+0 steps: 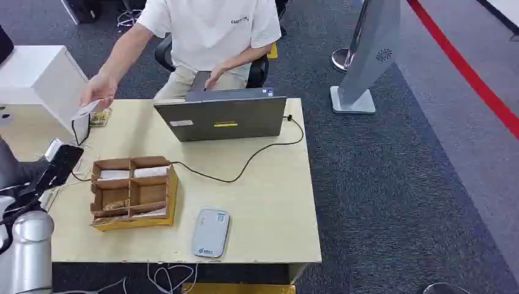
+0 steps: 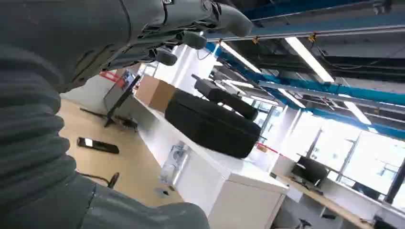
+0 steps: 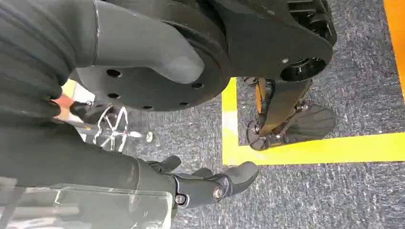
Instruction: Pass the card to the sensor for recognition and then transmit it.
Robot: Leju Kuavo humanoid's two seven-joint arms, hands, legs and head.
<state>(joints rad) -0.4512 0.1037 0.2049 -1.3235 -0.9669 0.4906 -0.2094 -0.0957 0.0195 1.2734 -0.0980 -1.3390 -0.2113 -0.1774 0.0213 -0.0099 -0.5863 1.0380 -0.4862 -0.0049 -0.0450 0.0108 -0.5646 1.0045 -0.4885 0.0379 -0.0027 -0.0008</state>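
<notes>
So as far as I can tell this one's sitting either at the very start or right at the handover end, and I'm leaning toward the start. The person behind the table is reaching out to the far left with a hand (image 1: 98, 90) that's pinching a white card (image 1: 84, 110), just over the far-left corner of the table (image 1: 269, 202). The robot isn't holding any card: its left hand (image 2: 191, 28) is showing up in the left wrist view with fingers loosely curled and nothing in them, pointing up toward the ceiling, and the right hand (image 3: 205, 183) is hanging down by the floor, fingers slightly bent and apart, also empty. The grey sensor (image 1: 210, 232) is lying flat near the front edge of the table, right of the cardboard tray (image 1: 133, 191), with nothing on it. The tray is holding what look like more white cards in its far compartments, so I'm guessing there's more to go. A laptop (image 1: 223, 114) is sitting at the far side in front of the person, cabled across the table. Even if that card is the one being transmitted, I can't say for sure whether this round's just starting or wrapping up, or whether it got scanned.
</notes>
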